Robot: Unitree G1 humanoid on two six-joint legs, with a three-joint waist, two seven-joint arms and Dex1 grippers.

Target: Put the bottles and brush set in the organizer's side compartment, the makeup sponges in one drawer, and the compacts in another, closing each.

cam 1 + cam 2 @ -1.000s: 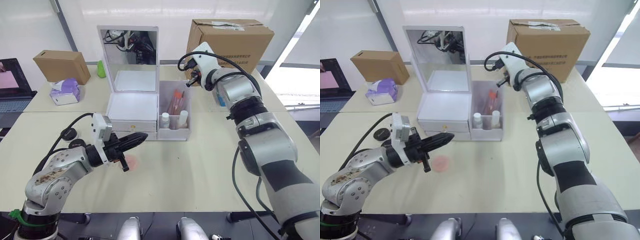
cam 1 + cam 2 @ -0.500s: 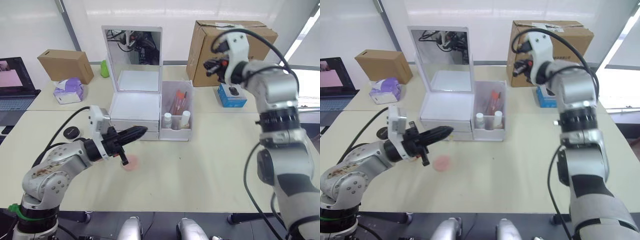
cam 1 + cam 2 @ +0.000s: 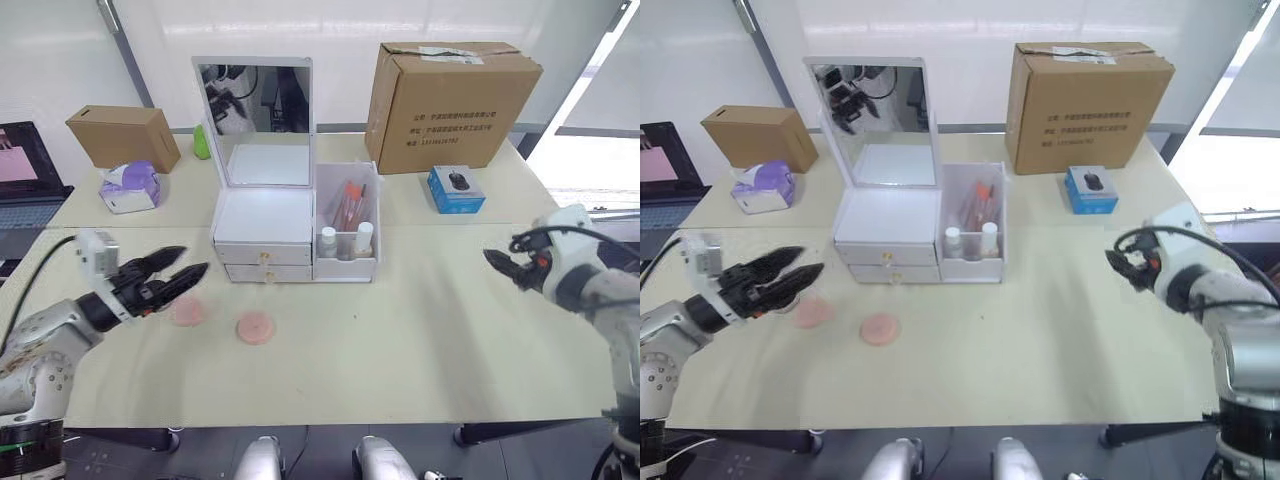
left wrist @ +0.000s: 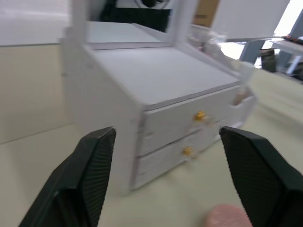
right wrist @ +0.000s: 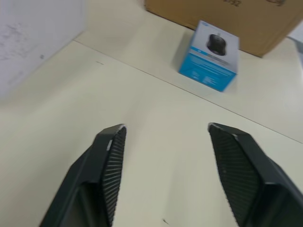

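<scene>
Both jaws wide, empty. Two pink sponges (image 3: pixel 255 327) lie lower left on the bench (image 3: pixel 420 330) before the organizer (image 3: pixel 266 235). Open a drawer (image 3: pixel 266 256) first by its gold knob, pulling straight.

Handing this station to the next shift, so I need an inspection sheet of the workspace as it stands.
Surface: beige table, mostly bare at the front.
Job's things: white organizer, both drawers shut, bottles and brush set in its side compartment; two pink sponges on the table.
Clutter: large box, small box, blue mouse box, tissue pack.
Grippers: left gripper open; right gripper open; both empty.
Cables: one on each arm.
Surroundings: laptop.
</scene>
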